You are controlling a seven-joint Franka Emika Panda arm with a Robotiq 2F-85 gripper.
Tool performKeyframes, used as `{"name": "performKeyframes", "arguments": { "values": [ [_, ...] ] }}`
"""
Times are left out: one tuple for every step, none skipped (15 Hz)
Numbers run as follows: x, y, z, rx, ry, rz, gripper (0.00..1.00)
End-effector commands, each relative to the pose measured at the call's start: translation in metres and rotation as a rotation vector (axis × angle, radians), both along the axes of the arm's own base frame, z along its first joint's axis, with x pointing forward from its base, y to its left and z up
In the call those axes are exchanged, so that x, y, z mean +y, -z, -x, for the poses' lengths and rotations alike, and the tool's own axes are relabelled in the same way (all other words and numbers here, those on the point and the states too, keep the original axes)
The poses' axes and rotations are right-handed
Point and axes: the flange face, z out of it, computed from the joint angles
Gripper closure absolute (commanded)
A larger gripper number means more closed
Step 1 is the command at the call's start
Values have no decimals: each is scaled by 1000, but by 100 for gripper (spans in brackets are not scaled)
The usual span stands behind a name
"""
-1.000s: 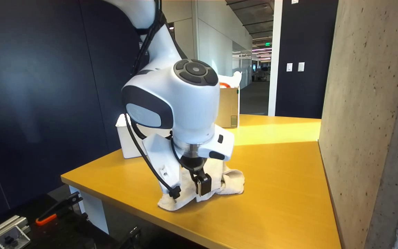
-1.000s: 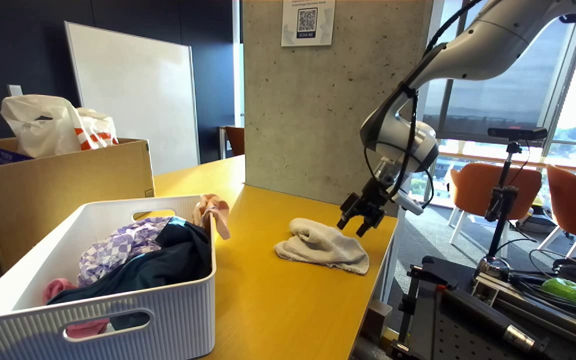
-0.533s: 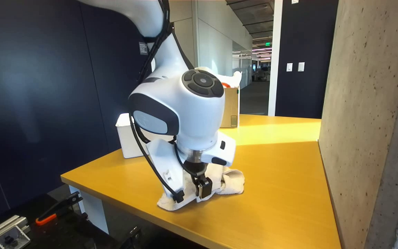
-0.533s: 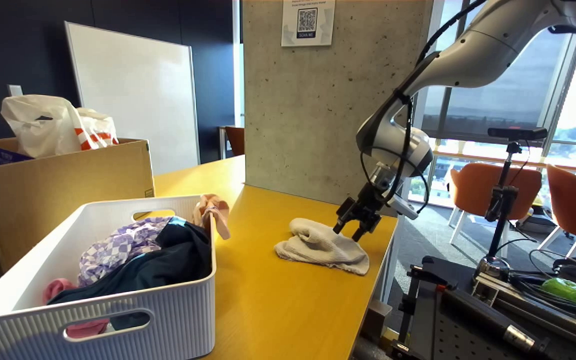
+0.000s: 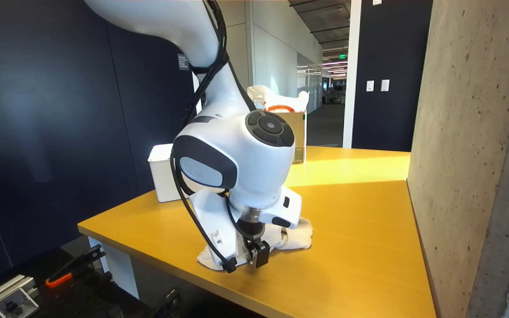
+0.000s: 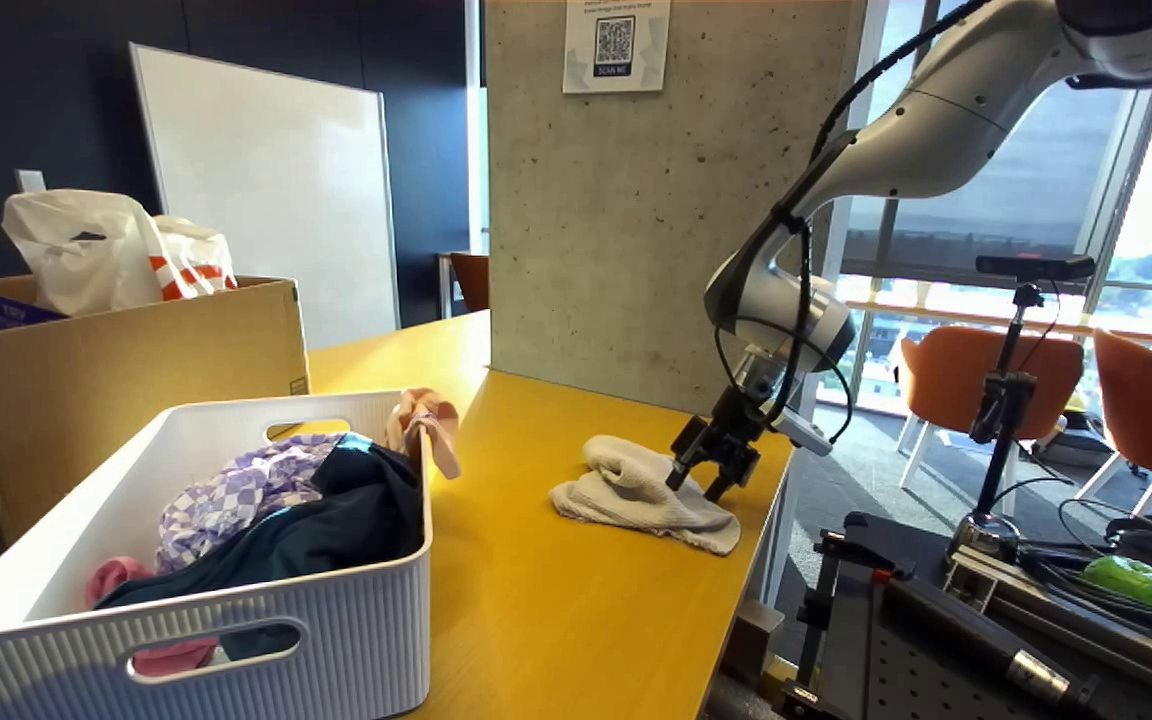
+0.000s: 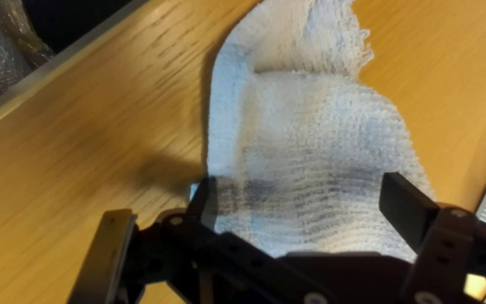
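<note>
Lying on table [image 6: 536,600] | pale cloth [image 7: 310,126] | partly between spread fingers [image 7: 407,207] of claw [image 7: 297,190]

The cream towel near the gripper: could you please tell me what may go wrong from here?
The cream towel might slip: the open gripper spans loose fabric and may catch only a fold. The cream towel also lies near the edge of the table, so a push that way could drag it over. The fingertips look low, so they might scrape the table.
</note>
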Motion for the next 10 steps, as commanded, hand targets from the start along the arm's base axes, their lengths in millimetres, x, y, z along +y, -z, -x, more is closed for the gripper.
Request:
{"name": "performKeyframes", "arguments": {
  "values": [
    [6,-7,5,13,8,-16,0],
    [7,-8,8,18,20,-11,0],
    [8,-14,13,9,31,4,0],
    [9,-22,20,0,39,9,0],
    [6,-27,24,-7,55,20,0],
    [4,-31,27,-6,62,15,0],
    [3,-35,30,-8,71,21,0],
    [4,-40,33,-9,75,23,0],
    [3,-43,38,-1,85,18,0],
    [0,-43,40,16,92,18,0]
  ]
}}
